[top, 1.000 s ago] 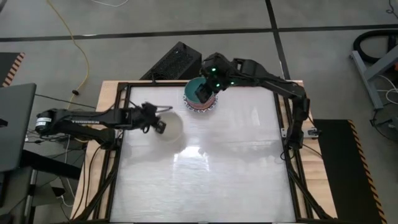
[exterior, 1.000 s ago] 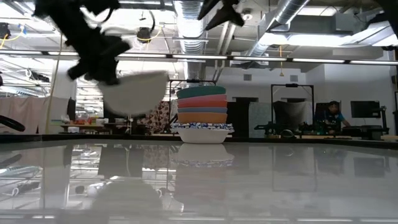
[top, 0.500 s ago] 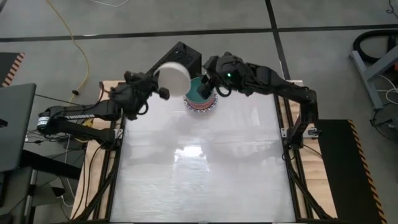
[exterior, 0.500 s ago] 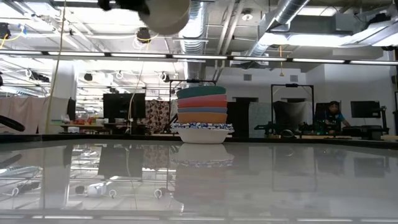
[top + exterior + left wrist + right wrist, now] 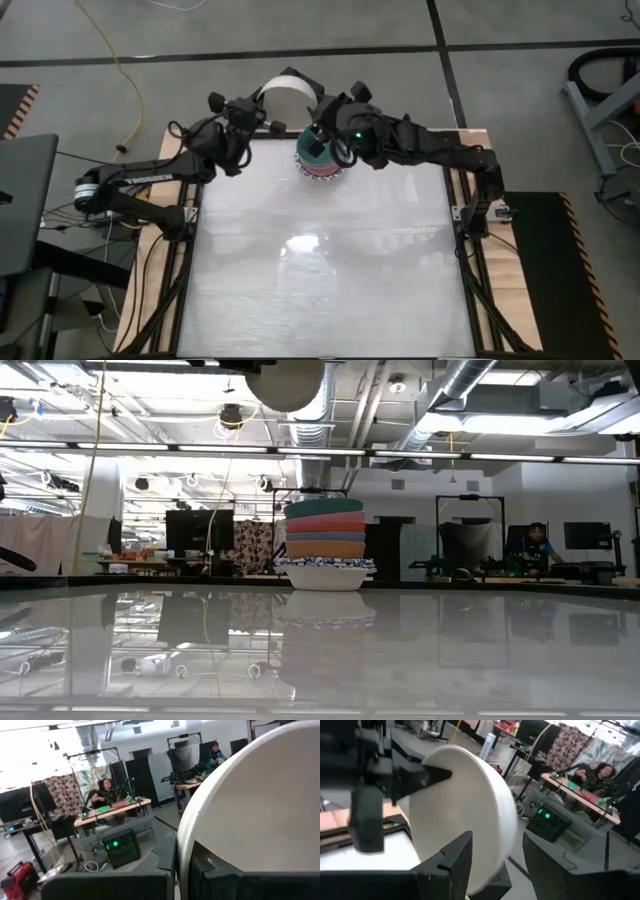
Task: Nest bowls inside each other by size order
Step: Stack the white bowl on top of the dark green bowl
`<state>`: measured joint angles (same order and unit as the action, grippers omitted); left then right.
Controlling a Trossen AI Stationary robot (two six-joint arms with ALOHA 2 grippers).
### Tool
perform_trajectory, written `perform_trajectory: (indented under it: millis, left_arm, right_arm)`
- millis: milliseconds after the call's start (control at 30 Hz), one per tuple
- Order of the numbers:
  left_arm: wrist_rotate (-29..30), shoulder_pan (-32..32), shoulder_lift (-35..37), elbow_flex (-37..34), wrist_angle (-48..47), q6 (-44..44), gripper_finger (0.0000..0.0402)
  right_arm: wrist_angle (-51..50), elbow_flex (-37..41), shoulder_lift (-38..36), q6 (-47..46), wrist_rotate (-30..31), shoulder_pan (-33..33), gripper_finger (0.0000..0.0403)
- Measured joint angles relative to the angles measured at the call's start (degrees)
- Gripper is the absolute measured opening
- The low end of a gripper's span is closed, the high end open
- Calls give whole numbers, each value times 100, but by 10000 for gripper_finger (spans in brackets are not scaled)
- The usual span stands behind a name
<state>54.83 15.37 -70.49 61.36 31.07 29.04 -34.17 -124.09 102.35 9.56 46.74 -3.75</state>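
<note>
A stack of nested bowls stands at the table's far edge, with a teal bowl on top and a white, blue-rimmed bowl at the bottom. It also shows in the high view. My left gripper is shut on a cream bowl, held high and just left of the stack. The bowl's underside shows at the top of the low view. My right gripper is open above the stack, its fingers pointing at the cream bowl. My left gripper holds the cream bowl by its rim, with one finger inside the bowl and one outside. The bowl is lifted clear of the table and tipped up on its edge. In the right wrist view a left finger lies on the bowl's inner wall. Whether my right gripper touches the bowl, I cannot tell.
A black box stands behind the table's far edge, under the held bowl. The wide glossy tabletop stretches from the stack to the near edge. People sit at desks in the room beyond.
My left gripper has lifted the cream bowl from low over the table's left side, up and toward the far edge, to beside the stack. The bowl has tipped onto its edge. My right gripper has risen but stayed over the stack.
</note>
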Motion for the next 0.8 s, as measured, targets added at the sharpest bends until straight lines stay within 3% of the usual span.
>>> perform_trajectory:
  millis: [433,600,800]
  left_arm:
    - [-745,82,-145,320,424,95,0]
    - [-1166,93,-174,320,357,12,0]
    - [-1307,89,-178,320,224,-105,9]
  right_arm:
    - [-66,81,24,-992,-80,-537,184]
    - [-85,76,17,-1179,-372,-656,138]
    - [-263,72,13,-1472,-295,-731,38]
